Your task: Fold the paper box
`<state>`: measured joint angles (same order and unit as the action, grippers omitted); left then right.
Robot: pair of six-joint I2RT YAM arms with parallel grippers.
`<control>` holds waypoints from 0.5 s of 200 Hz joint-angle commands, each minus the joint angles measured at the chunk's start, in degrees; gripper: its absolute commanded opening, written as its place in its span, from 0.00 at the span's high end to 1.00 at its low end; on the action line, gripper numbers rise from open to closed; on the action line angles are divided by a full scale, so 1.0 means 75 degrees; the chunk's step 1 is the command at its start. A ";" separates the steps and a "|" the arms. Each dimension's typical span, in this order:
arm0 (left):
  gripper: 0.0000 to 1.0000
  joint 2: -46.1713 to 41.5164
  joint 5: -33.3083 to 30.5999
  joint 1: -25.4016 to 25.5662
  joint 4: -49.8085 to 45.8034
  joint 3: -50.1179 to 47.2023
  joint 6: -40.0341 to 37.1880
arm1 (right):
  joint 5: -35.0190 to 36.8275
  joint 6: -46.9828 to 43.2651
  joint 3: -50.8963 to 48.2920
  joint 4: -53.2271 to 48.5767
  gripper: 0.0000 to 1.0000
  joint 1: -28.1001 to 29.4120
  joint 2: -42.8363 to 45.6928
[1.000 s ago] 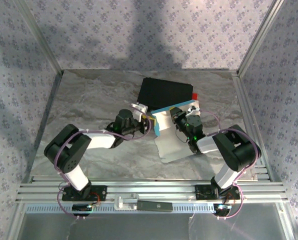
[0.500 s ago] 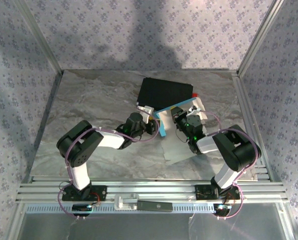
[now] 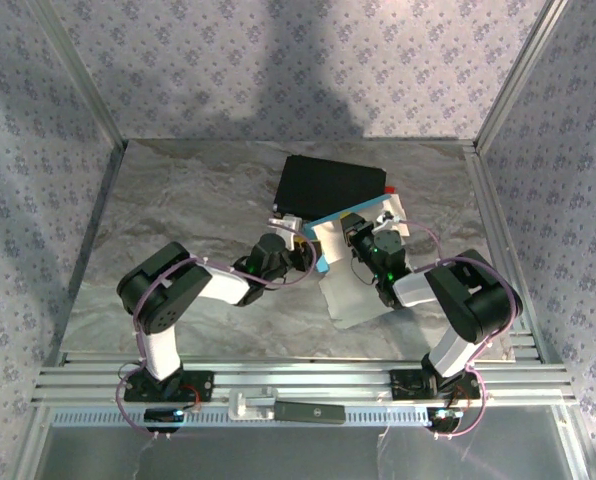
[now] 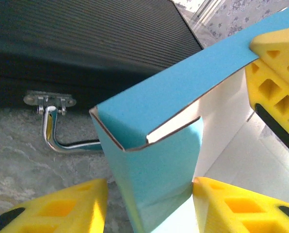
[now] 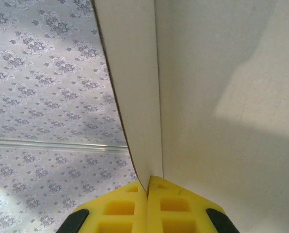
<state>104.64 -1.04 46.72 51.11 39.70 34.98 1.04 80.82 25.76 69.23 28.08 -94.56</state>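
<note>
The paper box point(image 3: 330, 240) stands half folded in mid-table, cyan outside and white inside, with a white flap point(image 3: 356, 298) lying flat toward me. My left gripper point(image 3: 310, 245) is open around its cyan corner flap point(image 4: 154, 165). The right fingertip point(image 4: 232, 204) touches the flap's edge and the left fingertip point(image 4: 57, 208) stands clear of it. My right gripper point(image 5: 148, 187) is shut on the box's white inner wall point(image 5: 135, 97). One of its yellow fingers point(image 4: 275, 68) shows at the top edge of the cyan wall.
A black hard case point(image 3: 333, 185) lies right behind the box, its ribbed side point(image 4: 86, 39) and metal latch point(image 4: 50, 99) close to my left fingers. A small red thing point(image 3: 389, 190) peeks out by the case's right corner. Frame walls bound the marble table point(image 3: 178, 200).
My left arm has reached right to the box's left corner and its jaws have widened. The right gripper has kept its hold on the wall.
</note>
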 commanded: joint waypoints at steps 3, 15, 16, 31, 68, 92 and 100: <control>0.49 -0.0265 -0.0273 0.0065 0.0261 -0.0302 0.0313 | -0.0074 0.0151 0.0026 0.0411 1.00 0.0112 -0.0024; 0.49 -0.0564 -0.0439 0.0071 0.0094 -0.0408 0.0127 | 0.0029 0.0196 -0.0030 0.0655 1.00 0.0112 -0.0096; 0.49 -0.0602 -0.0461 0.0067 0.0067 -0.0413 0.0104 | 0.0033 0.0195 -0.0033 0.0693 1.00 0.0112 -0.0107; 0.47 -0.1120 -0.0703 0.0008 -0.0435 -0.0446 -0.0307 | 0.0105 0.0285 -0.0009 0.1188 1.00 0.0113 -0.0299; 0.46 -0.1864 -0.0329 -0.0595 -0.1983 -0.0168 -0.0921 | -0.0057 0.0254 0.0306 0.1405 1.00 0.0303 -0.0818; 0.46 -0.1860 0.0091 -0.0834 -0.2327 -0.0240 -0.1097 | 0.0055 -0.0006 0.0010 0.1400 1.00 0.0509 -0.0864; 0.47 -0.1835 0.0170 -0.0830 -0.2350 -0.0291 -0.1147 | 0.0020 -0.0063 -0.0075 0.1402 1.00 0.0531 -0.0872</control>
<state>91.09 -2.90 41.01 39.00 37.19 29.39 1.08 82.46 26.59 77.03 30.96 -100.27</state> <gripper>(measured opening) 0.540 0.052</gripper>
